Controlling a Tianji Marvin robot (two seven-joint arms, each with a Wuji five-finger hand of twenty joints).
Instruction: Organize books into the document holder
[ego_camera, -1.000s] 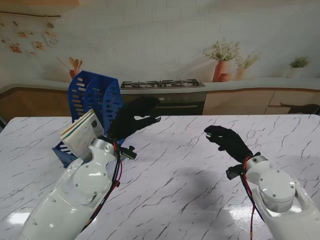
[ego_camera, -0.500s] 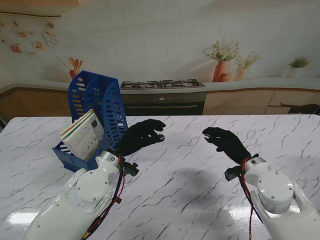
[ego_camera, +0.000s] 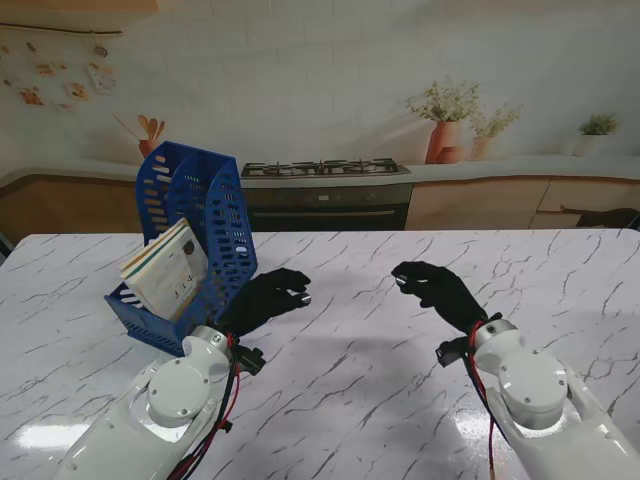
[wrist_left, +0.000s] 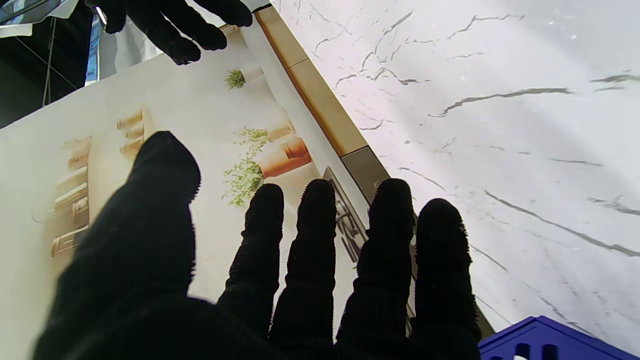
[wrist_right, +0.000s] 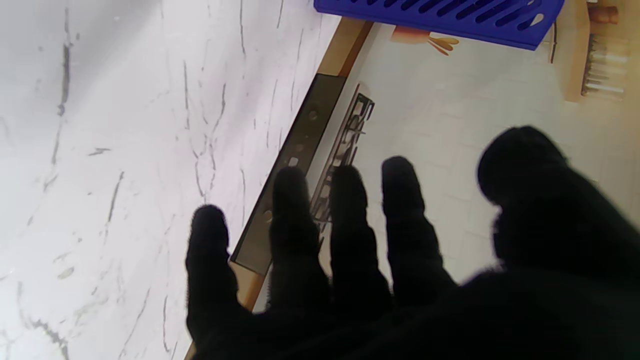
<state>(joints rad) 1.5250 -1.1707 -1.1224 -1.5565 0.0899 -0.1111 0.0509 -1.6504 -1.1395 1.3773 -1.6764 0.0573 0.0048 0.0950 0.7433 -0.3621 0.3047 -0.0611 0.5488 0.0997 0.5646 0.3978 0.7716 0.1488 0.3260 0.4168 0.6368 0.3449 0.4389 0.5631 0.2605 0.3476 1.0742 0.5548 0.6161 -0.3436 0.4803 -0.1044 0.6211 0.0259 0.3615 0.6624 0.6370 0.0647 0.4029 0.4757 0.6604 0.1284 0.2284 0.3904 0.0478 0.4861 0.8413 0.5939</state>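
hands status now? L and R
Left hand: open, fingers apart, holding nothing.
Right hand: open, fingers apart, holding nothing.

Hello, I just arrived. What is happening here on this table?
A two-armed robot has its arms out near a blue perforated plastic document holder on the white marble table. A book with a pale cover leans inside the holder. Both black-gloved hands hold nothing: the left hand hovers beside the holder, and the right hand hovers over bare table, fingers apart. No other book is in view on the table.
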